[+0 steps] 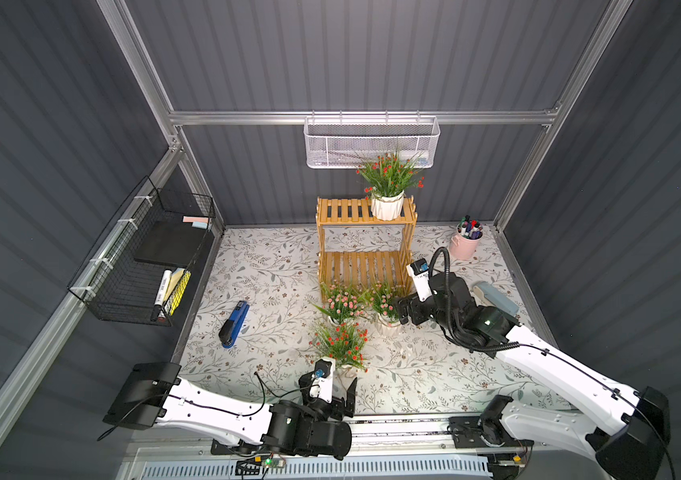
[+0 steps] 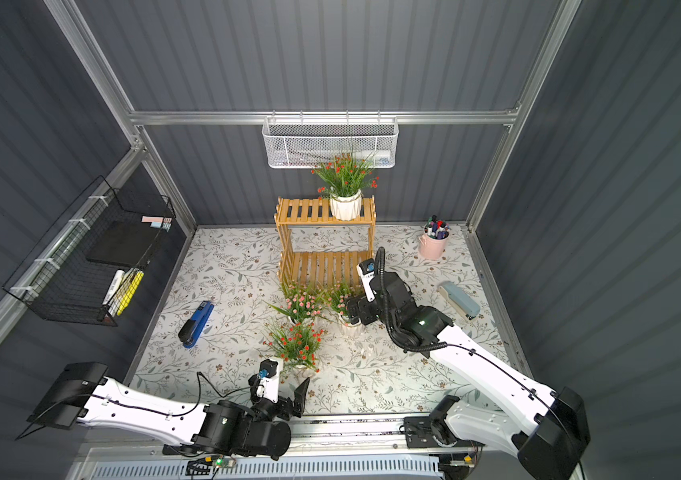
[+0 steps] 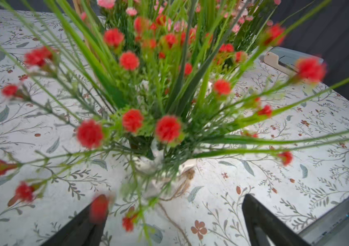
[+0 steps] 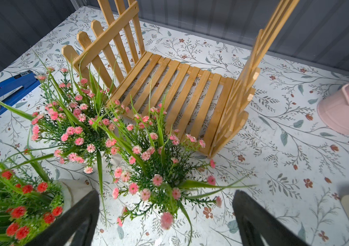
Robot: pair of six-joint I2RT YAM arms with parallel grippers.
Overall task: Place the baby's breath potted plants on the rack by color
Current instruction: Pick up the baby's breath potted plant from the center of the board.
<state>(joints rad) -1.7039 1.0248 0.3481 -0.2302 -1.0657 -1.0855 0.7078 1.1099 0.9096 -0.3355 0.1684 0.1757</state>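
Floral cloth covers the table (image 1: 434, 374) inside dark ribbed walls. At 12 o'clock of the table stands the rack (image 1: 343, 212) (image 2: 309, 210). Its lower tier is bare. The shelved red plant (image 1: 388, 183) (image 2: 345, 178) stands upright at the 3 o'clock end of the upper tier.

Just off the rack's 6 o'clock edge, two pots stand side by side on the cloth with their foliage touching: the 9 o'clock pink plant (image 1: 341, 301) (image 4: 73, 127) and the 3 o'clock pink plant (image 1: 384, 301) (image 4: 154, 170). The loose red plant (image 1: 341, 343) (image 2: 297, 343) (image 3: 158, 95) stands at 6 o'clock of them.

The left gripper (image 3: 173, 202) sits at 6 o'clock of the loose red plant. Its jaws are spread wide and grip nothing. The pot lies just beyond the fingertips (image 3: 248, 202), and stems hang over the gap.

The right gripper (image 4: 166, 194) is at 3 o'clock of the 3 o'clock pink plant. Its jaws are also wide apart and empty. Blossoms droop between the fingers, and foliage mostly hides the pot.

A blue stapler (image 1: 234, 324) lies at 9 o'clock, a pale stapler (image 1: 497, 297) at 3 o'clock, and a pink cup (image 1: 464, 245) of pens at 1 o'clock.
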